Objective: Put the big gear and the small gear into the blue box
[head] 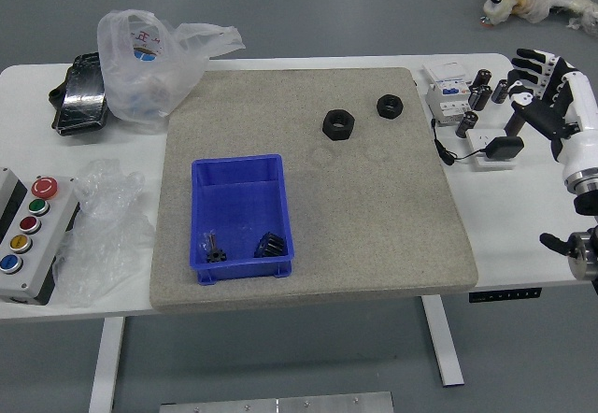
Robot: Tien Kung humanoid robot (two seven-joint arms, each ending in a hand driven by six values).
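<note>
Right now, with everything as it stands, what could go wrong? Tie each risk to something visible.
The right hand is well above the dark cylinders, but a low sideways sweep might knock one over. The small gear and big gear share the blue box with open space beside them, so a bump could make them slide or roll. The black hexagonal nuts on the grey mat might be mistaken for gears.

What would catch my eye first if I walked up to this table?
Probably the bright blue box left of the beige mat's middle, with a few small dark parts near its front edge. Next, the white-and-black robot hand hovering at the far right, and the red button atop the control panel at the left.
</note>
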